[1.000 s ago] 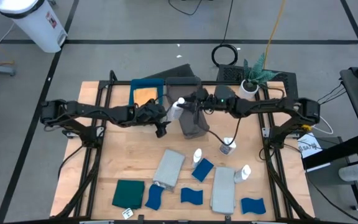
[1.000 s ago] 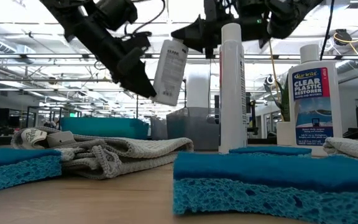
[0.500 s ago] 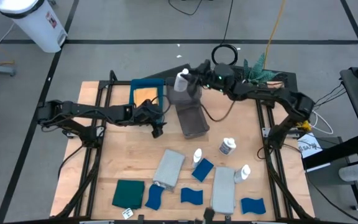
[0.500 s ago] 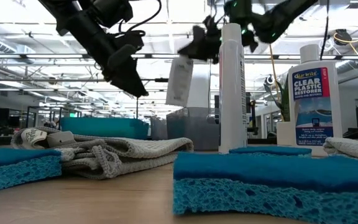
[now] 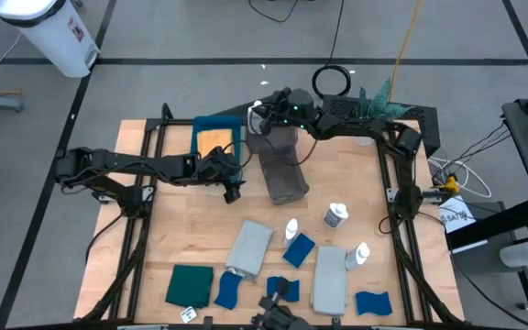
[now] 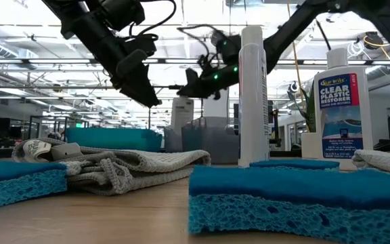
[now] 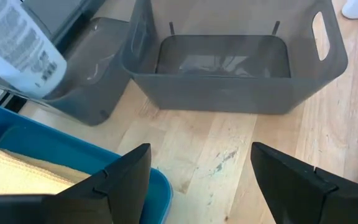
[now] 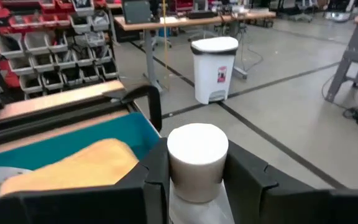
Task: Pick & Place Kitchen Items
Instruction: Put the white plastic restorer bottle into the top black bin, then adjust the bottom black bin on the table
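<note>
My right gripper (image 5: 269,115) is shut on a small white labelled bottle (image 5: 258,116) partly in the far grey bin (image 5: 269,139), beside the blue tray (image 5: 216,125). The bottle also shows in the low view (image 6: 182,112) and in the left wrist view (image 7: 18,51). My left gripper (image 5: 233,189) is open and empty, low over the table between the tray and the near grey bin (image 5: 284,176). Other white bottles (image 5: 335,216), blue sponges (image 5: 299,249), light grey cloths (image 5: 248,246) and a dark green cloth (image 5: 189,285) lie on the near half of the table. My right gripper pinches the bottle just below its white cap (image 8: 197,163) between its two fingers, one on each side. The fingers come about level from the table's right. The bottle hangs roughly upright below them, its lower part down inside the far bin.
An orange cloth (image 5: 214,142) lies in the blue tray. A potted plant (image 5: 374,112) stands at the far right. Two more bottles (image 5: 291,227) (image 5: 362,252) stand among the sponges. Bare wood shows at the table's left (image 5: 168,229).
My right gripper has carried the bottle away from my left gripper, toward the table's far edge and slightly left, then down partly into the far bin. The bottle has gone from tilted to roughly upright. My left gripper has come apart from the bottle and drawn back a little leftward.
</note>
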You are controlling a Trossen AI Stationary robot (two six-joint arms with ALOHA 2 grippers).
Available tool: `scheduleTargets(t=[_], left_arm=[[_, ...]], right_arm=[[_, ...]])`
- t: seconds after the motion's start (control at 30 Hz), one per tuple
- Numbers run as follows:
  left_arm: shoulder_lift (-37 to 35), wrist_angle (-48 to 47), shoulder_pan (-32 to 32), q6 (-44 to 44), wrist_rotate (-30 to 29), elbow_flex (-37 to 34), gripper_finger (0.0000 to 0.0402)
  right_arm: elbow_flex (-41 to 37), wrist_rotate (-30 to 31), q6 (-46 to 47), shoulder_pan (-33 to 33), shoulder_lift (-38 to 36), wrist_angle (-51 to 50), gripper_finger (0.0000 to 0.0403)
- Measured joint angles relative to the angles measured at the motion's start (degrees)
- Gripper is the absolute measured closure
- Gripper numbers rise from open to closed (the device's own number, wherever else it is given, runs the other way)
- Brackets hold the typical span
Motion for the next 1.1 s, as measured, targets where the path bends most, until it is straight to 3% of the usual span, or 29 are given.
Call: scheduleTargets(t=[0.4, 0.63, 0.8, 1.1], left_arm=[[0.0, 0.05, 0.0, 0.09, -0.01, 0.0, 0.0123], [0.0, 0.09, 0.0, 0.09, -0.02, 0.0, 0.0123], [0.0, 0.14, 0.0, 0.09, -0.02, 0.0, 0.0123], [0.03, 4.55, -0.16, -5.89, 0.98, 0.0, 0.0123]], right_arm=[[0.16, 0.17, -2.67, 0.15, 1.15, -0.85, 0.0314], [0.18, 0.24, -3.03, 0.16, 1.07, -0.92, 0.0192], [0.18, 0.21, -4.11, 0.85, 1.03, -1.46, 0.0153], [0.16, 0.23, -13.25, 4.83, -11.1, -21.94, 0.0148]])
